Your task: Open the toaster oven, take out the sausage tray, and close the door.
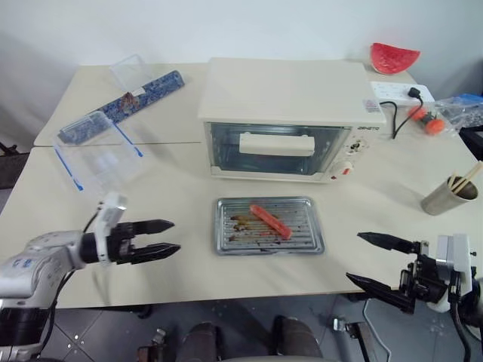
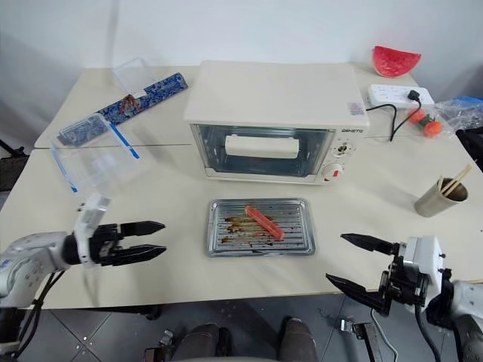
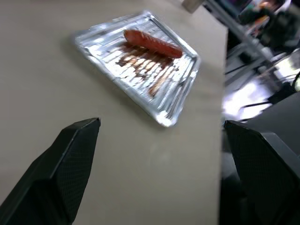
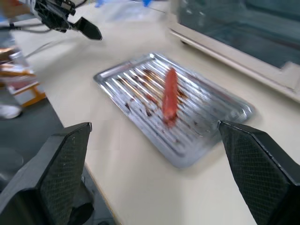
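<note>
Two grippers, both empty, flanked the work area. The left gripper (image 1: 164,238) hung near the table's front edge, well left of the tray, fingers spread apart and holding nothing. The right gripper (image 1: 371,260) hung off the front right corner, its jaws likewise wide and empty.

One sausage tray (image 1: 269,225): silver, ridged, grease-stained, lay flat on the table (image 1: 173,166) just in front of the oven, touched by neither gripper. One sausage (image 1: 270,220) lay diagonally in it.

One toaster oven (image 1: 290,113): cream, stood behind the tray. Its door (image 1: 275,148) appeared upright and shut, bar handle (image 1: 276,143) across the glass.

Sundries: clear plastic box (image 1: 98,154) with blue clips, far left; cup of chopsticks (image 1: 450,195), right; watermelon slice (image 1: 393,56) and power strip (image 1: 400,93), rear right.

Judgement: tray out and door seemingly closed, so the task looked essentially complete. Remaining step was likely a clean retreat. Advice: keep both grippers spread and clear of the tray's rim, draw the arms back level, avoid brushing the plastic box or the cup.
</note>
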You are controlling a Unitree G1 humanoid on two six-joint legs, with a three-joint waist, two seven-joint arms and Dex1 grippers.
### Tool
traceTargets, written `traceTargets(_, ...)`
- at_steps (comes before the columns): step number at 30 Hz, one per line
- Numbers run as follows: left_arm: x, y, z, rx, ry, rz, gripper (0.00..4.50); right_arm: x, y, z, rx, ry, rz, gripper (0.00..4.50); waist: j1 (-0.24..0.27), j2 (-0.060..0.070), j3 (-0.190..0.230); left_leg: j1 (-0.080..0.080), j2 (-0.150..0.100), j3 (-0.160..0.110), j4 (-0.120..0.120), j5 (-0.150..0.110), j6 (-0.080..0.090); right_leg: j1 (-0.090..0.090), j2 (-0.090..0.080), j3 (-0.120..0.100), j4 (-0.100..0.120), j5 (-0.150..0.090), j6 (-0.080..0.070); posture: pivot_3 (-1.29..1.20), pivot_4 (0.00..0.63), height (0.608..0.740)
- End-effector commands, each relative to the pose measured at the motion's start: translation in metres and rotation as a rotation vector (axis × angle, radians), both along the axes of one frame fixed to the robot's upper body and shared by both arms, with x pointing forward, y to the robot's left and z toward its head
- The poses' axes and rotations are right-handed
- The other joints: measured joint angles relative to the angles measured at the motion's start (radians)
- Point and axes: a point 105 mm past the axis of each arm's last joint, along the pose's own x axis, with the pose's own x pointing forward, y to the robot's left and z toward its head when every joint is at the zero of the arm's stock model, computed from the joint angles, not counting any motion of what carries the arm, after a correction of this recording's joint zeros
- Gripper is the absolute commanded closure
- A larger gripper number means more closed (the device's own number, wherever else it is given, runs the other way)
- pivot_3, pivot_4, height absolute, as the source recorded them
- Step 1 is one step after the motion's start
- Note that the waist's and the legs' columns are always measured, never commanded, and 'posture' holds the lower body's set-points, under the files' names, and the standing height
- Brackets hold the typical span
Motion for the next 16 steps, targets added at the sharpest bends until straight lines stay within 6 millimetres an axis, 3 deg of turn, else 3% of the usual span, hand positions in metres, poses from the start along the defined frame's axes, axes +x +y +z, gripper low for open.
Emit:
traceTargets(1,-0.004,0.028,0.014,0.069,-0.169,0.091,0.03,0.0,0.0,0.007,-0.053,-0.061,0.072,0.0,0.01,0.0,0.0,0.0,0.0,-0.002,0.0,0.0,0.0,0.0,0.0,0.0,0.001,0.0,0.0,0.0,0.15,0.74)
traceTargets(5,-0.019,0.058,0.019,0.132,-0.258,0.216,0.03,0.007,-0.011,0.008,-0.124,-0.123,0.101,0.0,0.009,-0.001,0.0,-0.001,0.0,0.0,0.0,-0.002,0.002,-0.001,0.0,-0.002,0.001,0.001,0.001,0.0,0.15,0.74)
traceTargets(10,-0.026,0.074,0.017,0.166,-0.303,0.314,0.03,0.012,-0.027,0.004,-0.167,-0.132,0.082,0.0,0.012,-0.001,0.0,-0.001,0.0,0.007,0.0,-0.003,0.003,0.0,0.0,-0.005,0.0,0.001,0.002,0.0,0.15,0.74)
traceTargets(16,-0.022,0.061,0.014,0.163,-0.345,0.309,0.03,0.018,-0.034,-0.005,-0.172,-0.137,0.056,0.0,0.008,-0.001,0.0,0.0,0.002,0.009,0.0,-0.003,0.002,0.0,0.0,-0.006,0.0,0.001,0.002,0.0,0.15,0.74)
